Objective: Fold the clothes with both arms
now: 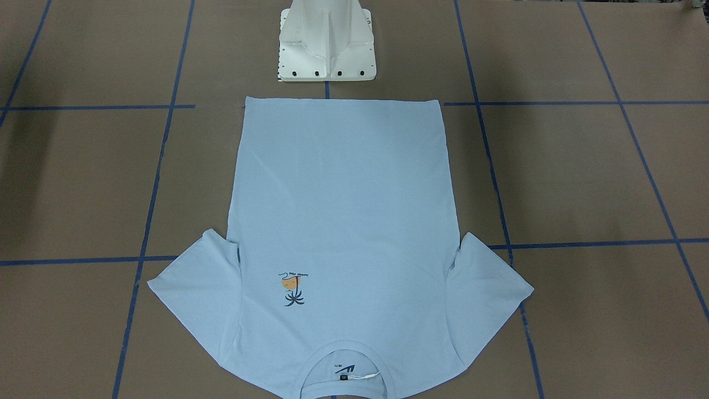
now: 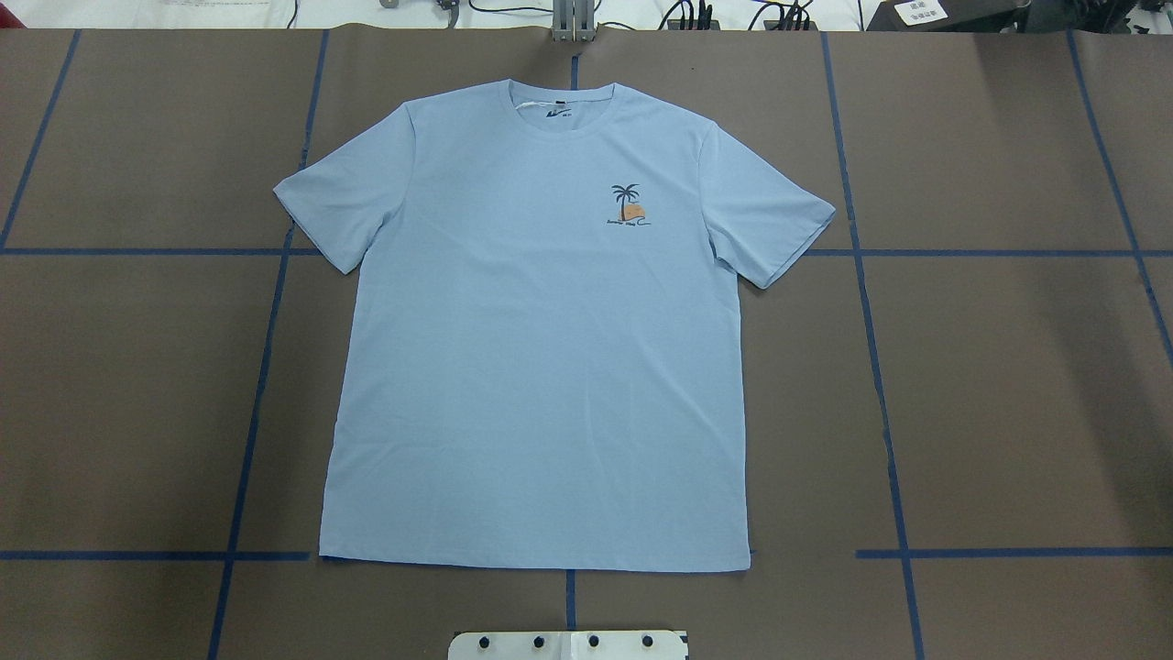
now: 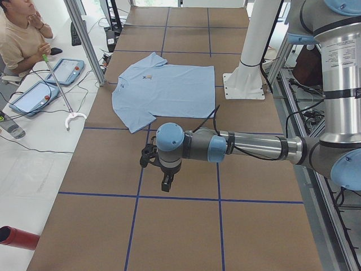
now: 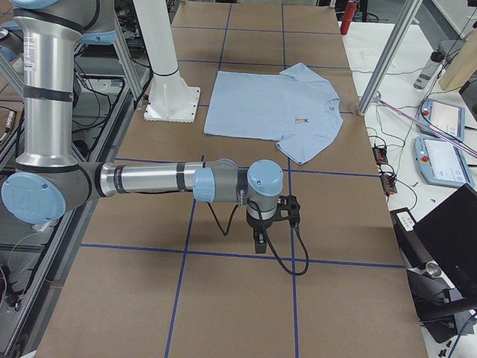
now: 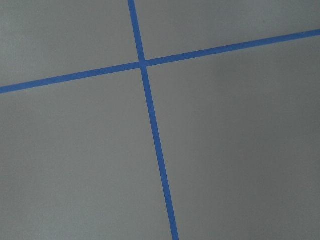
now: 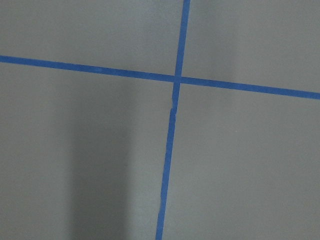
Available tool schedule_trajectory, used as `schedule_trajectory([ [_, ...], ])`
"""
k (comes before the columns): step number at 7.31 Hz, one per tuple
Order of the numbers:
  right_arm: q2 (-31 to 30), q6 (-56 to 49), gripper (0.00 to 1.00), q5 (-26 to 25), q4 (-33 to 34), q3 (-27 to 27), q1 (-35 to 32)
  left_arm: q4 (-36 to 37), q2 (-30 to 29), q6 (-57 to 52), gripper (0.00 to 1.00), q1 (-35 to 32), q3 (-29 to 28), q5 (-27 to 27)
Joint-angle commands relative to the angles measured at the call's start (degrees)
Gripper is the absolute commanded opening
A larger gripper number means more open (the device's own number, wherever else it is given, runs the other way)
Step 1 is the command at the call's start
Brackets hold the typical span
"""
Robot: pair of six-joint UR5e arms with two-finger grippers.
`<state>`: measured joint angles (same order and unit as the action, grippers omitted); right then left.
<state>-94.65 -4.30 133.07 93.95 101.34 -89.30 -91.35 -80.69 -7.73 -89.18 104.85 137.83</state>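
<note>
Light blue and smooth, the T-shirt (image 2: 536, 367) is seen spread face up on the brown table (image 2: 1008, 412), well apart from both claws; no fold is made in it, both sleeves (image 2: 339, 206) are laid out sideways, the hem (image 2: 536, 561) is straight and the palm print (image 2: 628, 203) is uncovered. The left claw (image 3: 167, 183) is hung, pointing down, over bare table near a crossing of blue tape lines (image 5: 145, 63); the shirt is found off to its right, toward the table's middle, and no cloth is seen at the claw. The right claw (image 4: 259, 242) is posed likewise at the other end; the shirt is found off to its left. Whether either claw is released or clenched cannot be told, since each is shown only in a side view; the wrist views are filled by table and tape alone. The task is judged to be at its very start: nothing is done; all the folding is left, and both claws must first be brought in to the garment, most likely to its sleeves or hem corners.
</note>
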Motion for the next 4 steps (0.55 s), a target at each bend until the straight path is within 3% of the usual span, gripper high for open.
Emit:
schedule_trajectory([
  [1,4.5,0.3,1.00,0.0,0.0,0.7,0.2,-4.6,-1.7,1.0,1.00,0.1,0.6,-0.6],
  [4,11.8,0.2,1.00,-0.3,0.0,1.0,0.3,-20.6,-7.7,2.0,1.00,-0.1,-0.5,-0.9],
])
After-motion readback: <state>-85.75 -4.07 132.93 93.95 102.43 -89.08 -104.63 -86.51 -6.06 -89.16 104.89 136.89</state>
